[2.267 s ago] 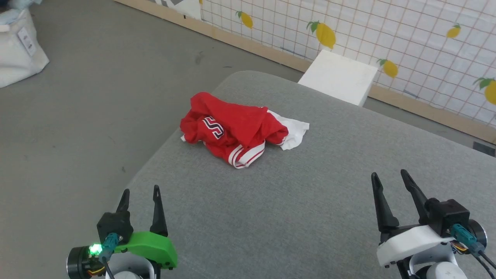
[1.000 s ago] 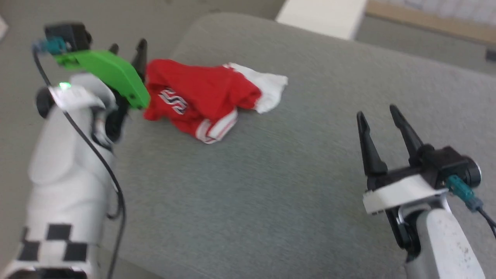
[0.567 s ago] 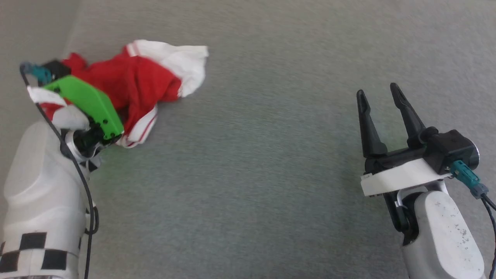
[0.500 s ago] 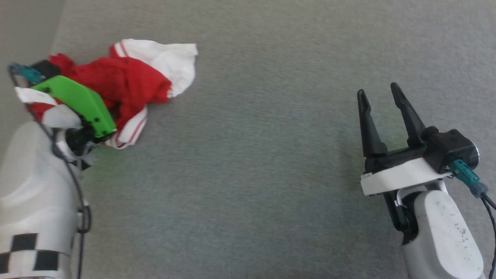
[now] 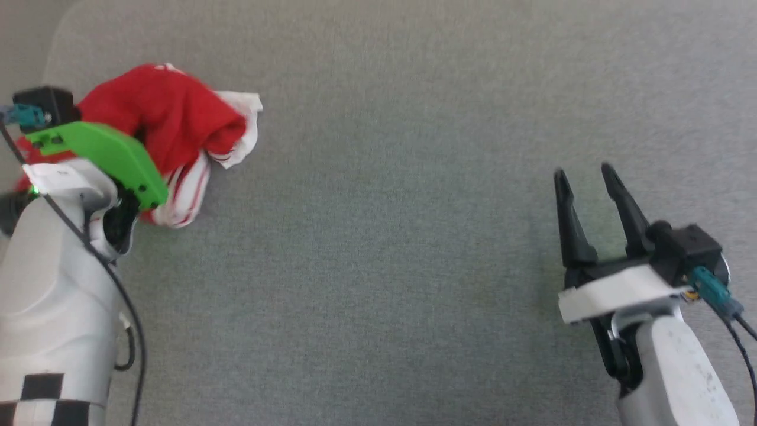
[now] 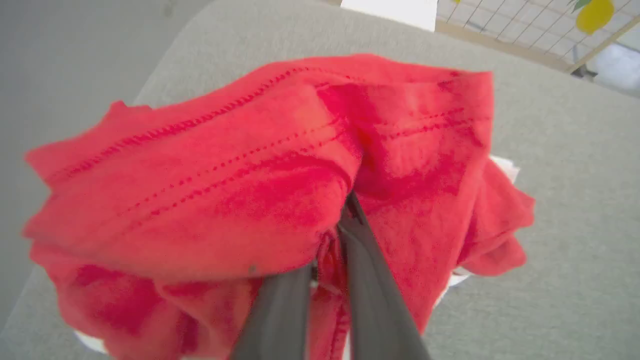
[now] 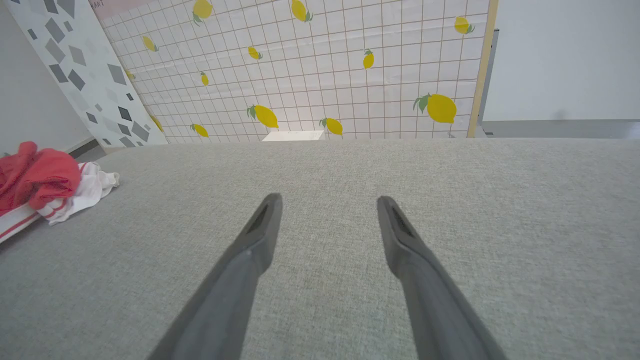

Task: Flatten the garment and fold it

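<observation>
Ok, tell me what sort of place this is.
Likely a staged indoor robot-test room rather than a home: a grey fabric-covered table, lemon-print grid backdrop panels behind it, and a lone red garment to work on.

Garment (image 5: 159,118): red body, white sections, red-and-white striped trim. Tabletop (image 5: 384,236): uniform grey weave. Left pincer (image 6: 332,235): dark grey, with green housing (image 5: 100,151). Right pincer (image 5: 582,171): black, with white housing (image 5: 615,293). Wall (image 7: 350,65): white grid pattern, yellow lemons with green leaves. Left forearm (image 5: 47,296): white, black checkers.
</observation>
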You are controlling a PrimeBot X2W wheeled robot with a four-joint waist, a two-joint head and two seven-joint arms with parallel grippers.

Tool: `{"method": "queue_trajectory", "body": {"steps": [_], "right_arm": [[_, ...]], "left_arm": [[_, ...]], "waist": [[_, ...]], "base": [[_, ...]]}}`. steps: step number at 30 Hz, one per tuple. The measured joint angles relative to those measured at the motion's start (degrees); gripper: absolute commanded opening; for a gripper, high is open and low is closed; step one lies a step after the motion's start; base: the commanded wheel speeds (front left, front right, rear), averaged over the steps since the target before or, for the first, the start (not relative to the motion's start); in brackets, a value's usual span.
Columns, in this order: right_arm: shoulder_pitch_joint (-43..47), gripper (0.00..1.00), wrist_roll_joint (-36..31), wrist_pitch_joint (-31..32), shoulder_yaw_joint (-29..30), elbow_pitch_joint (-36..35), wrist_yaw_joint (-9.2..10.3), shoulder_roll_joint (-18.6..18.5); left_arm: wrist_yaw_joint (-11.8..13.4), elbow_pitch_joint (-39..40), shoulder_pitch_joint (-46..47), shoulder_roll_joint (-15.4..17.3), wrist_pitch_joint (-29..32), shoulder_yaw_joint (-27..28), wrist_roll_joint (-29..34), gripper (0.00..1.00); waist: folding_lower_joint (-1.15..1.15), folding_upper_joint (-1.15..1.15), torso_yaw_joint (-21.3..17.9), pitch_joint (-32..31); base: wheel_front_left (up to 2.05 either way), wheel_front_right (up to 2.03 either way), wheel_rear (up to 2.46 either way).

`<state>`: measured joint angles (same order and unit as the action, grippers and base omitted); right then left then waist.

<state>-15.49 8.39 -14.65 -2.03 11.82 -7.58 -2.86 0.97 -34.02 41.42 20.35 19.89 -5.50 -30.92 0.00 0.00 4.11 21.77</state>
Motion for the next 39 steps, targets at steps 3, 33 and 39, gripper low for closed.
{"method": "queue_trajectory", "body": {"steps": [3, 33, 39], "right_arm": [[2.6, 1.00, 0.3, 0.0, 1.5, 0.0, 0.00, 0.0], [13.3, 1.00, 0.2, 2.9, 6.5, -6.4, 0.00, 0.0], [13.3, 1.00, 0.3, 2.9, 6.3, -6.4, 0.00, 0.0]], "left_arm": [[-0.9, 2.4, 1.9, -0.9, -8.7, -0.9, 2.1, 0.00], [-2.8, -3.9, -7.4, -17.6, -9.1, -34.5, -6.7, 0.00], [-2.4, -9.2, -9.8, -17.7, 1.1, -38.2, -8.0, 0.62]], "waist": [[0.00, 0.00, 0.0, -3.0], [0.00, 0.00, -17.1, -20.9], [0.00, 0.00, -19.6, -19.8]], "base": [[0.00, 0.00, 0.00], [0.00, 0.00, 0.00], [0.00, 0.00, 0.00]]}}
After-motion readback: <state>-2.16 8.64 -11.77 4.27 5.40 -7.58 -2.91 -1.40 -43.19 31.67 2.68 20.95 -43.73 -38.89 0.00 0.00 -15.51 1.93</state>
